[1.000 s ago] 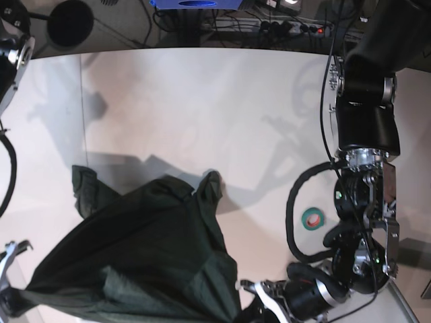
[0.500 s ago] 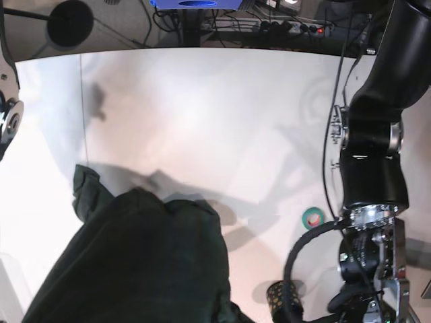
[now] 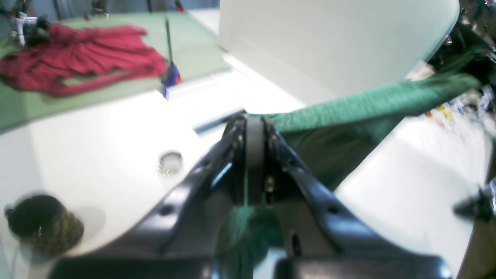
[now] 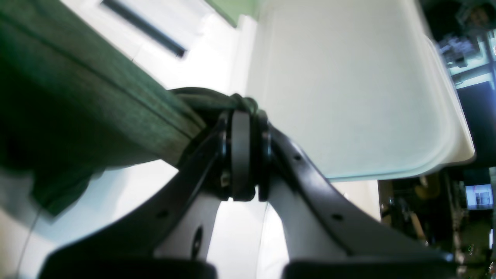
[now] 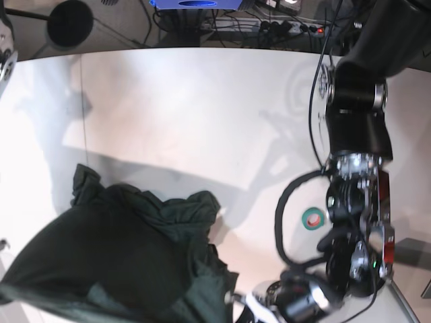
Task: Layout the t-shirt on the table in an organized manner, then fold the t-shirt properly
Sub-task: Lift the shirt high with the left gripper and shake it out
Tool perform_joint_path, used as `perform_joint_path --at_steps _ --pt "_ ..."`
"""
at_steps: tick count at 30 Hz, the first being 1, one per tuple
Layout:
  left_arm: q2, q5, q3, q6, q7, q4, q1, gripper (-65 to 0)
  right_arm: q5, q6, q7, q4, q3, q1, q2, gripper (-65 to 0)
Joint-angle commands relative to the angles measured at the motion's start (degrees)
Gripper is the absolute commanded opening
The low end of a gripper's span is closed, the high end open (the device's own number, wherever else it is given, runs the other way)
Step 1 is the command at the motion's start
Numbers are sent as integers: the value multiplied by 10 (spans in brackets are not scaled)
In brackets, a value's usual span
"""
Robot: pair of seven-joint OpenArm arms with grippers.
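Observation:
The dark green t-shirt (image 5: pixel 128 259) hangs bunched over the lower left of the white table (image 5: pixel 202 108), with one sleeve end lying on the tabletop. In the left wrist view my left gripper (image 3: pixel 254 126) is shut on a fold of the t-shirt (image 3: pixel 368 100), which stretches taut to the upper right. In the base view the left gripper (image 5: pixel 242 301) sits at the shirt's lower right corner. My right gripper (image 4: pixel 241 116) is shut on a gathered edge of the t-shirt (image 4: pixel 77 89), whose cloth runs off to the left. The base view does not show the right gripper.
A green tape roll (image 5: pixel 312 218) lies on the table beside the left arm (image 5: pixel 357 134). The left wrist view also shows a small ring-shaped roll (image 3: pixel 170 162), a black-and-yellow object (image 3: pixel 42 228) and a red cloth (image 3: pixel 77 62) on a green surface beyond the table.
Half a second ago the shirt was lifted close to the camera. It now hangs lower and more bunched. The left arm has swung and its gripper is back at the bottom edge.

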Motion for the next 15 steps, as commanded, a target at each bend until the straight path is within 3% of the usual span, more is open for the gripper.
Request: perform_joint_path --at_steps 1,4,9,12,15 --pt "-6 -6 -5 3 -18 23 -5 -650 -10 -2 0 6 10 0 13 -645" --pt "-23 -3 -5 2 -17 56 38 -650 -10 -2 1 3 52 -28 1 -645" --pt "-44 -3 -4 2 -17 50 38 -650 -10 -2 -4 -24 11 23 -13 -645" --pt "-52 -2 14 0 -17 -2 26 -650 -10 -2 13 -125 -39 63 -16 -645" --pt "-74 -1 73 0 -23 -66 20 -650 -10 -2 70 -252 -58 72 -27 -645"
